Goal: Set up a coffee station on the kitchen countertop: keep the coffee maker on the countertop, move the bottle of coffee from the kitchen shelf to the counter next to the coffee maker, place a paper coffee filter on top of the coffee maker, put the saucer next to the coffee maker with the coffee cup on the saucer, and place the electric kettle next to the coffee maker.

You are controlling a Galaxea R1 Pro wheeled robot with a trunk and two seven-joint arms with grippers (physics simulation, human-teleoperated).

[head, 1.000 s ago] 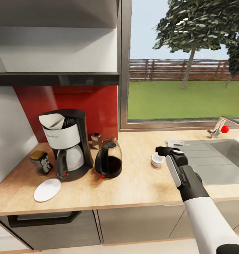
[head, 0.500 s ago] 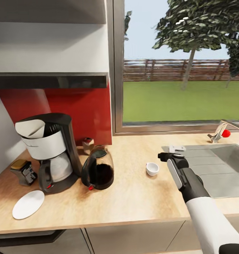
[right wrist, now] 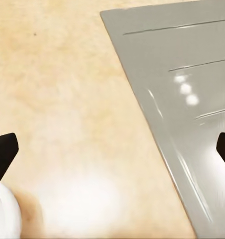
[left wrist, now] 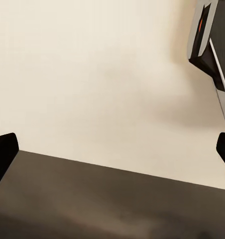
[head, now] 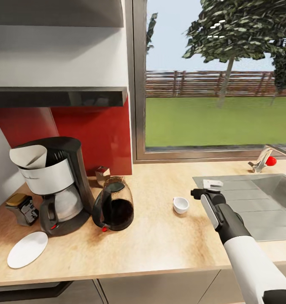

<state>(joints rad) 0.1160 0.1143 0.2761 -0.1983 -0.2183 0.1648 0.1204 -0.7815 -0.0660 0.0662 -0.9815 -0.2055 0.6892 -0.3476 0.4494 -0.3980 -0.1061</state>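
1. My right gripper (head: pixel 201 193) hangs over the countertop (head: pixel 160 240) at centre right of the head view, just right of the coffee cup (head: pixel 180 205) and at the edge of the sink (head: pixel 261 202). In its wrist view the two fingertips sit at opposite frame edges — spread wide, holding nothing.
2. My left gripper (left wrist: pixel 112 149) is likewise spread wide and empty, looking at a pale surface.
3. At lower left, the coffee maker (head: pixel 54 185) carries the paper filter (head: pixel 28 156); the kettle (head: pixel 113 209) stands just right of it, the coffee bottle (head: pixel 20 209) just left, and the saucer (head: pixel 27 249) lies in front near the counter edge.
4. My judgement: the cup is what remains — it sits well apart from the saucer.
5. Risks: the cup is off to one side of my fingers, so closing from here could clip its rim and tip it; carrying it across could knock the kettle; a hard set-down might push the saucer off the edge.
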